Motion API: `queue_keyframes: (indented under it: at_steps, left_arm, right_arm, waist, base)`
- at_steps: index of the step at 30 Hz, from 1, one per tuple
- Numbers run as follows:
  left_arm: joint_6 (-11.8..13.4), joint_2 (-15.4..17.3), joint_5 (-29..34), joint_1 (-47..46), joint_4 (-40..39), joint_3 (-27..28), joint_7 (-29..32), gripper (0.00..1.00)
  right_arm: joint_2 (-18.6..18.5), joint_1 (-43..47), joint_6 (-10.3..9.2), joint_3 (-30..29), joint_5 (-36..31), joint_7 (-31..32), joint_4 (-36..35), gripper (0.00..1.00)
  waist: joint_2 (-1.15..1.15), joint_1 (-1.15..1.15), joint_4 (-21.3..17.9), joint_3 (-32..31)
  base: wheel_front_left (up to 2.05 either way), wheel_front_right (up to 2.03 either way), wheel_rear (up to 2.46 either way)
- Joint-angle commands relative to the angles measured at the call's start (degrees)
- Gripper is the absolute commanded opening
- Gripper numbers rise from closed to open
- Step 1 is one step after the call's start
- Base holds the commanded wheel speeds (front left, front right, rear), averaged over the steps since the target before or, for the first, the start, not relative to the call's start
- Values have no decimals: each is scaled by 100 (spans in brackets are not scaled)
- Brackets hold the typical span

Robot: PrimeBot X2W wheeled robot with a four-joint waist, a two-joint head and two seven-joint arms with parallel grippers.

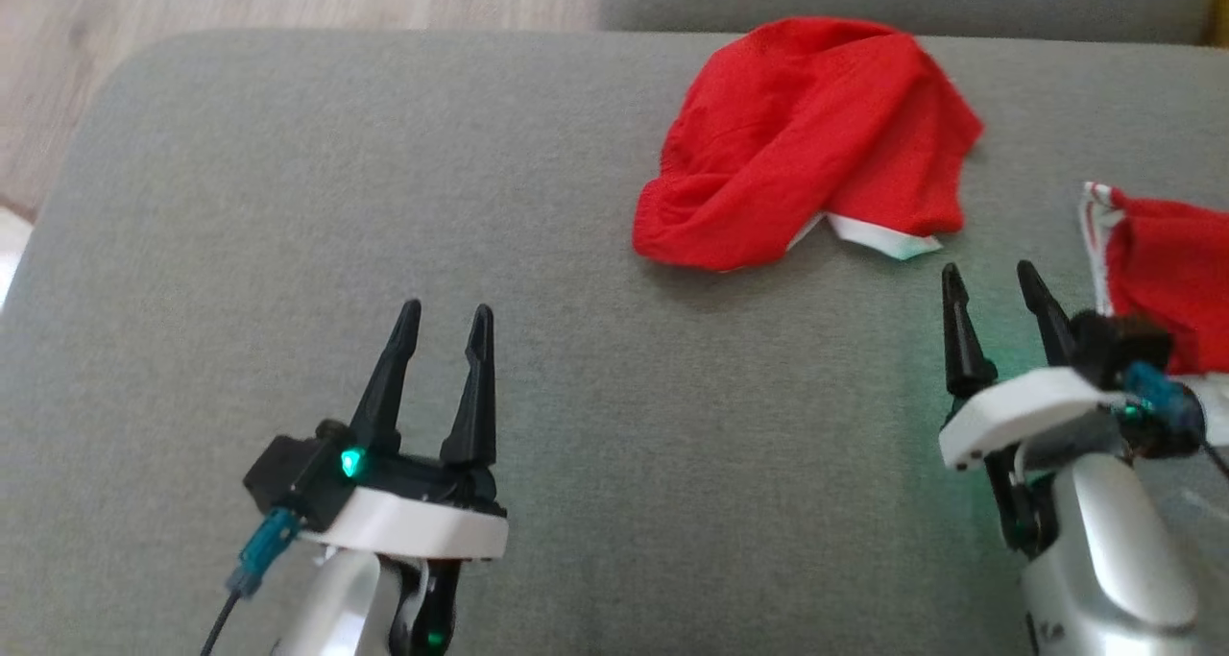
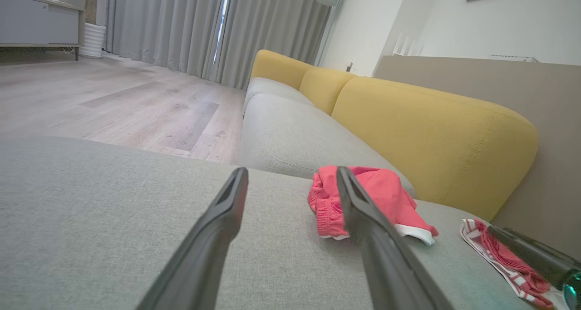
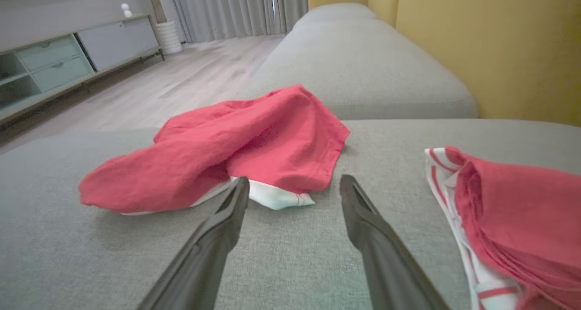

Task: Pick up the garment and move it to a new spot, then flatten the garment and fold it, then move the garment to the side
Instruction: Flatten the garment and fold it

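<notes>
The crumpled red garment [image 1: 807, 147] lies in a loose heap on the grey sofa seat [image 1: 288, 253], towards the far edge of the cushion. It sits ahead of the right claw [image 1: 989, 266] and a little to that claw's left. A white hem [image 1: 888, 243] pokes out from under its near side. That hem is the part closest to the right claw's fingertips: near them, but clearly apart.

From the left claw [image 1: 447, 306] the heap is further off, ahead and well over to the right, with bare cushion between them.

Both claws stand with their two dark fingers spread wide and nothing between them. Neither one touches the heap. I cannot tell whether the fingertips rest on the cushion or hang just above it.

A second red garment [image 1: 1167, 272], edged in red-and-white stripes, lies just beside the right claw on its outer side. In the right wrist view it stays clear of the fingers.

Behind the seat runs a yellow backrest [image 2: 431, 133], and pale wooden floor [image 2: 113, 101] lies beyond the cushion's edge.
</notes>
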Motion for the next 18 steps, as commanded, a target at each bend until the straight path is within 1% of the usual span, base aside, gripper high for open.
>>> queue_keyframes:
  at_steps: [1, 5, 9, 11, 15, 18]
  left_arm:
    - [-33, 38, -49, -282, -157, 103, -31, 100]
    - [-33, 49, -83, -348, -125, 62, -31, 100]
    - [-33, 59, -103, -391, -104, 38, -31, 100]
    - [-33, 60, -106, -400, -101, 27, -31, 100]
    - [-33, 62, -122, -436, -97, 4, -31, 100]
    - [-33, 61, -128, -457, -89, -14, -31, 100]
  right_arm:
    - [-18, -367, 39, 35, 1, 138, 120, 100]
    - [-17, -767, 39, -218, -75, 381, 801, 100]
    - [-17, -1148, 39, -404, -199, 368, 1398, 100]
    - [-17, -1238, 39, -399, -236, 346, 1530, 100]
    - [-17, -1526, 39, -280, -596, 248, 1971, 100]
    - [-17, -1692, 39, -260, -983, 153, 2202, 100]
  waist:
    - [0, -1, 175, 151]
    - [0, -1, 333, 248]
    - [0, -1, 437, 316]
    - [0, -1, 460, 328]
    - [0, -1, 521, 374]
    - [0, -1, 552, 410]
  base:
    - [0, 0, 0]
    - [0, 0, 0]
    - [0, 0, 0]
    - [0, 0, 0]
    - [0, 0, 0]
    - [0, 0, 0]
